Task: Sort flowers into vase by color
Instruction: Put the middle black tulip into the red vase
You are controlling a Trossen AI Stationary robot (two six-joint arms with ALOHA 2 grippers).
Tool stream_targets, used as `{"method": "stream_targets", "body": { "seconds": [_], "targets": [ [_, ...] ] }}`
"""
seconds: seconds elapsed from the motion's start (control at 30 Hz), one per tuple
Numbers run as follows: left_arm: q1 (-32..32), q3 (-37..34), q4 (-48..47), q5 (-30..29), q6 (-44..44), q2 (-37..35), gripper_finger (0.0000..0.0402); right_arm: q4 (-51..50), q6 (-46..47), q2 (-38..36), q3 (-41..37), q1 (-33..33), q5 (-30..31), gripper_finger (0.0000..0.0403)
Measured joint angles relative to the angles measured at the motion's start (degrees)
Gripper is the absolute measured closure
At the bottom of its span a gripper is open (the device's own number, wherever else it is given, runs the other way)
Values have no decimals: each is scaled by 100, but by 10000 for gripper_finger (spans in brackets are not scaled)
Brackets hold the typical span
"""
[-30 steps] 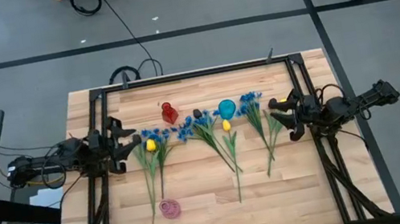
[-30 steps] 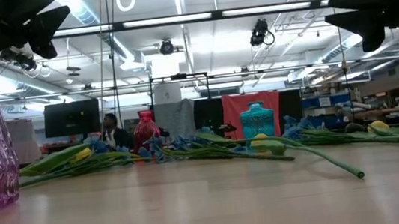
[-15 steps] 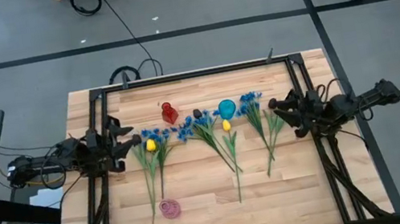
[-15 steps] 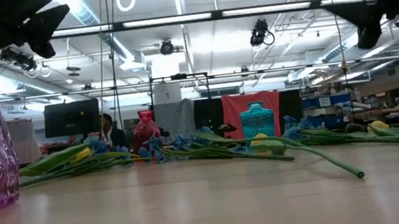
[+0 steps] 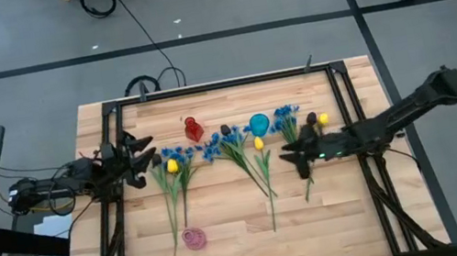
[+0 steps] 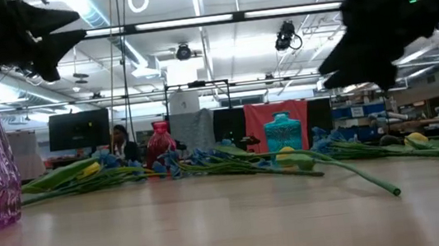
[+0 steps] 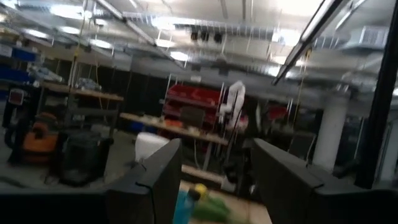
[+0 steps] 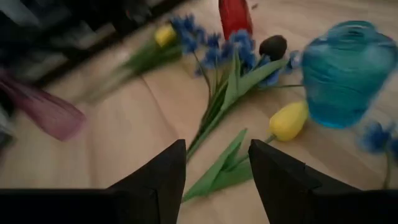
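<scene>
Artificial flowers lie flat on the wooden table in three loose bunches, stems toward the near edge: a left bunch (image 5: 170,170) with a yellow tulip, a middle bunch (image 5: 247,157), and a right bunch (image 5: 300,139) with blue blossoms, a dark tulip (image 5: 311,119) and a yellow tulip (image 5: 323,118). My right gripper (image 5: 289,153) is open above the right bunch's stems. In its wrist view (image 8: 216,149) a green leaf (image 8: 217,171) and a yellow tulip (image 8: 288,121) lie ahead. My left gripper (image 5: 150,157) hangs open beside the left bunch.
A red vase (image 5: 193,129) and a teal vase (image 5: 259,124) stand behind the flowers. A pink vase (image 5: 194,238) stands near the table's near edge. Bare wood lies between the stems and the near edge. A black frame (image 5: 221,84) borders the table.
My right arm has reached from the table's right edge toward its middle, and its gripper now hangs over the right bunch. This has uncovered the dark and yellow tulips it had been above. The flowers have not moved.
</scene>
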Motion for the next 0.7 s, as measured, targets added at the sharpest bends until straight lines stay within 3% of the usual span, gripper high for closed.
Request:
{"method": "stream_targets", "body": {
  "seconds": [0.23, 0.43, 0.7],
  "targets": [
    [0, 0, -565, 17, -82, 2, 204, -459, -368, 1789, 1700, -515, -1107, 214],
    [0, 0, -683, -54, -81, 2, 204, -2236, -344, 2826, 3072, -766, -1153, 219],
    [0, 0, -980, -60, -275, 2, 204, -3018, -490, 3884, 4048, -985, -1564, 243]
  ]
}}
